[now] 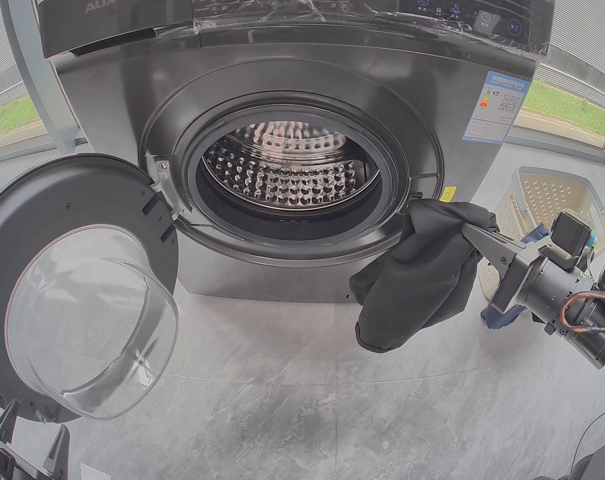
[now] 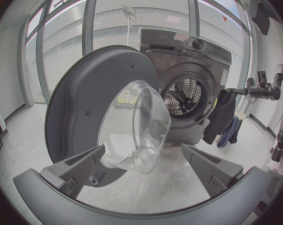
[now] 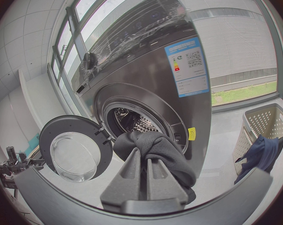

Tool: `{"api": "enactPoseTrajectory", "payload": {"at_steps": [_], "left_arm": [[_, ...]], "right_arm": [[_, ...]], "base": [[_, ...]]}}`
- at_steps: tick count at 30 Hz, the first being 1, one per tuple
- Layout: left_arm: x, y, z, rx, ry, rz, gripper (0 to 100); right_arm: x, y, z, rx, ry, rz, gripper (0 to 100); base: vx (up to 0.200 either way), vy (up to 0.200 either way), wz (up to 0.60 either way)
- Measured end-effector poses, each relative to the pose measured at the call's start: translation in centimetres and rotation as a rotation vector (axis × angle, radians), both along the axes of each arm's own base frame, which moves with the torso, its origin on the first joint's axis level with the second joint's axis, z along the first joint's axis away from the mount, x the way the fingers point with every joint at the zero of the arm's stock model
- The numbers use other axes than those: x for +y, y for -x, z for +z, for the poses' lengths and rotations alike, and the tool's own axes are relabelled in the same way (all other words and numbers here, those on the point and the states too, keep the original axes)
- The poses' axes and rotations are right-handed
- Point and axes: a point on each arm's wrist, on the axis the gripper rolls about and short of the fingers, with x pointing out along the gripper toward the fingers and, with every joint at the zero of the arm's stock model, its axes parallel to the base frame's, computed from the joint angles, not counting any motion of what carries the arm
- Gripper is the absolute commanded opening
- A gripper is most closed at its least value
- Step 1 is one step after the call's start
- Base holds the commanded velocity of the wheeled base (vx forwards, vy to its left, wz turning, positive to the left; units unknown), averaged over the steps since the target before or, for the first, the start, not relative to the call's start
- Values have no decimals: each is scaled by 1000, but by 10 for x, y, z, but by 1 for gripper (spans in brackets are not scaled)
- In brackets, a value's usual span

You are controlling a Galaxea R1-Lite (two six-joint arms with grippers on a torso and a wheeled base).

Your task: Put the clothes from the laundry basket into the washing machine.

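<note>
The black garment point(image 1: 416, 275), a matte, finely meshed cloth, is pinched at its upper fold by the right tool point(image 1: 472, 233), whose fingers are clamped on it. It hangs limp, long axis downward, just at the lower right rim of the washing machine point(image 1: 382, 88) opening. The drum point(image 1: 286, 175), of dimpled bright steel, lies leftward of and beyond that tool, so a leftward, inward carry is judged necessary. The left tool point(image 2: 141, 149) is spread wide near the swung-out door point(image 1: 69, 281), well apart. A blue garment point(image 3: 263, 150) is draped over the perforated laundry basket point(image 1: 556, 198).
</note>
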Motion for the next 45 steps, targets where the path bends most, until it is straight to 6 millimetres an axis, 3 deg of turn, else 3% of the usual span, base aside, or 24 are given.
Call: {"api": "enactPoseTrajectory", "payload": {"at_steps": [9, 27, 45], "left_arm": [[0, 0, 0, 0, -4, -1, 100], [0, 0, 0, -2, -21, 9, 100], [0, 0, 0, -3, -21, 9, 100]], "right_arm": [[4, 2, -2, 10, 0, 20, 0], [42, -6, -6, 45, -1, 127, 0], [56, -14, -11, 48, 3, 143, 0]], "base": [[0, 0, 0], [0, 0, 0], [0, 0, 0]]}}
